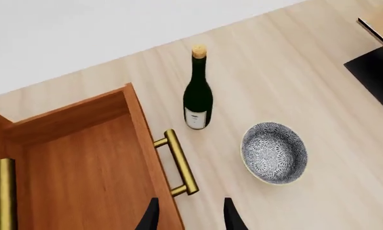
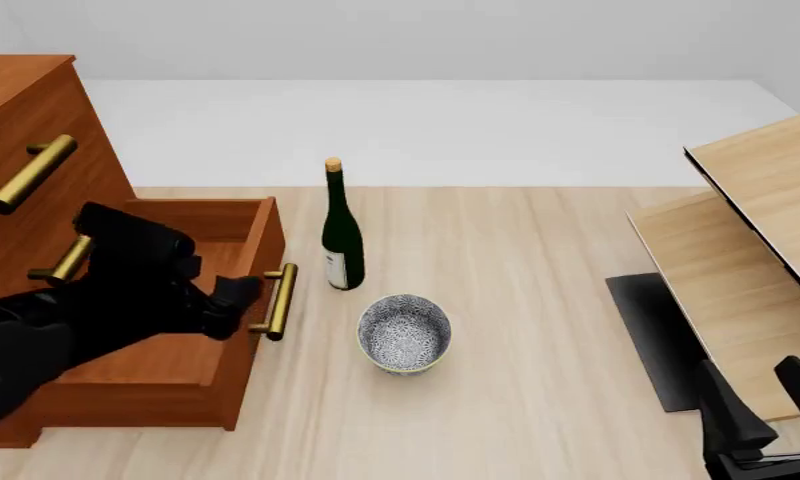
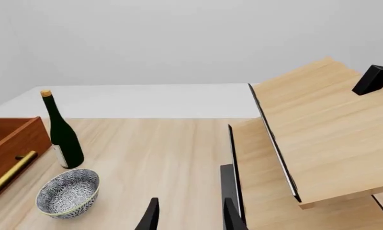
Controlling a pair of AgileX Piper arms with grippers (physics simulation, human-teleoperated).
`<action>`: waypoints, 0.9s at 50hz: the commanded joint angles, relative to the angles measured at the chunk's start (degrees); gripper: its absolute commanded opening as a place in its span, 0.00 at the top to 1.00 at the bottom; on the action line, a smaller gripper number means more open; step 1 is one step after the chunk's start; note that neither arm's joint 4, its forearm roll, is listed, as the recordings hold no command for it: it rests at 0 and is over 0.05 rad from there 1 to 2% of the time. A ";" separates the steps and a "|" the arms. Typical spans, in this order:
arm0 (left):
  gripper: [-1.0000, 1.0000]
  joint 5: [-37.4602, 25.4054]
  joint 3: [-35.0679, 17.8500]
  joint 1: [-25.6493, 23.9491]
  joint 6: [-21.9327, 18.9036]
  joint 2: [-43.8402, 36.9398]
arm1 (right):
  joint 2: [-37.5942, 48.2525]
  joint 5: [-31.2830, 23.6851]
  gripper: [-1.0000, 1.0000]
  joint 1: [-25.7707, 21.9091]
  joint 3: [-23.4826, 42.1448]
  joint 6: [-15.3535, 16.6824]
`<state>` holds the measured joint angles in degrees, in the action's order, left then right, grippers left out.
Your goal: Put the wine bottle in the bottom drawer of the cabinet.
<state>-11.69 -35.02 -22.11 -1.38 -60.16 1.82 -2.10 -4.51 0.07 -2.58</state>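
The wine bottle (image 2: 341, 240) stands upright on the floor just right of the open bottom drawer (image 2: 173, 360) of the cabinet (image 2: 27, 110). It also shows in the wrist views as wine bottle (image 1: 198, 98) and wine bottle (image 3: 63, 136). My left gripper (image 2: 240, 298) hovers over the drawer's front edge by its brass handle (image 1: 180, 163). Its fingers (image 1: 152, 216) are apart, so the left gripper (image 1: 191, 218) is open and holds nothing. My right gripper (image 2: 763, 398) is low at the near right, far from the bottle. The right gripper (image 3: 189, 218) is open and empty.
A patterned bowl (image 2: 404, 333) sits on the floor beside the drawer handle, just in front of the bottle. Pale wood furniture (image 2: 760, 220) with a dark base fills the right side. Two upper drawer fronts with brass handles (image 2: 27, 172) stay shut.
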 commanded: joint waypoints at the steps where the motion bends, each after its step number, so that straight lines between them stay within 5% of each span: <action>1: 0.00 -2.09 -6.72 1.46 -1.09 -0.67 | 0.27 0.25 0.00 -0.04 0.00 -0.03; 45: 0.00 3.55 -27.56 0.49 -3.55 -20.45 | 0.64 0.20 0.00 -0.83 -0.03 0.35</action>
<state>-9.03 -58.22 -20.97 -4.66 -76.59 2.45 -1.83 -5.26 0.04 -2.38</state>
